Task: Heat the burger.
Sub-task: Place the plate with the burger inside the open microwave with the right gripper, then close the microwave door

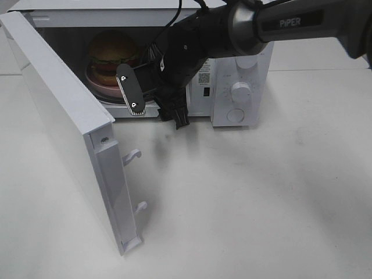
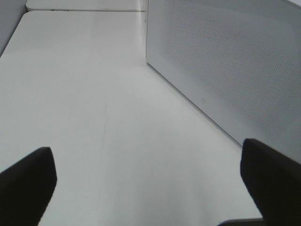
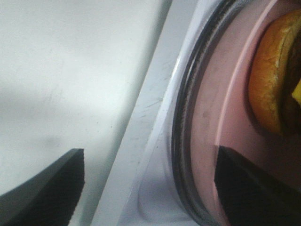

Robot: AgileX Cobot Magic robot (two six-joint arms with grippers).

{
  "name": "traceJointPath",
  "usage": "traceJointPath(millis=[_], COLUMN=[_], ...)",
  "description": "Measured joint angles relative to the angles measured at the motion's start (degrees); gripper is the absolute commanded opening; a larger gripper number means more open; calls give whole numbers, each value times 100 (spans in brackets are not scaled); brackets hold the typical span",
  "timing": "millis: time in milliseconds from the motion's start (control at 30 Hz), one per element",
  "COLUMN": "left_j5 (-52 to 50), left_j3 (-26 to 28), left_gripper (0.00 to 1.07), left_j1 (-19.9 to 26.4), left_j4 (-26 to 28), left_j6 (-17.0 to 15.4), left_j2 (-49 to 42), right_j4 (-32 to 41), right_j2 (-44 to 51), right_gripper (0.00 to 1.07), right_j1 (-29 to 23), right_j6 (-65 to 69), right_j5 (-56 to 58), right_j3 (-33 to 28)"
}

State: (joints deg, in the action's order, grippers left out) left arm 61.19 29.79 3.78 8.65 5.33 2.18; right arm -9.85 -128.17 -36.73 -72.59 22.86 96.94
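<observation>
From above: the microwave (image 1: 241, 87) has its door (image 1: 58, 110) swung wide at nine o'clock, and the burger (image 1: 112, 51) sits on the pink plate (image 1: 96, 81) inside, at eleven. The right gripper (image 1: 158, 115) is at the cavity mouth, jaws apart, gripping nothing. Left wrist: the left gripper (image 2: 148, 157) is spread wide and empty over the table (image 2: 94, 94). Right wrist: plate and burger are on the glass turntable (image 3: 181, 117).

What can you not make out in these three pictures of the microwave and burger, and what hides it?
Exterior high: the right arm covers part of the burger and the front of the pink plate.
Exterior high: the upper edge cuts off the microwave top; its label is too small to read.
Right wrist: only a blurred slice of bun, cut by the edge.
Left wrist: only the tips of the left fingers show.
</observation>
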Motion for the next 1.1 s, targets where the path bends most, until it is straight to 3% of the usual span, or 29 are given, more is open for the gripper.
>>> traceJointPath(millis=[500, 1100], left_j5=[0, 0], left_j3=[0, 0], left_gripper=[100, 100], left_j1=[0, 0], left_j4=[0, 0], left_j6=[0, 0], left_j2=[0, 0], right_j4=[-34, -470], right_j2=[1209, 2928], right_gripper=[77, 76], right_j1=[0, 0], right_j6=[103, 1329], right_j5=[-435, -521], right_j3=[-1490, -3541])
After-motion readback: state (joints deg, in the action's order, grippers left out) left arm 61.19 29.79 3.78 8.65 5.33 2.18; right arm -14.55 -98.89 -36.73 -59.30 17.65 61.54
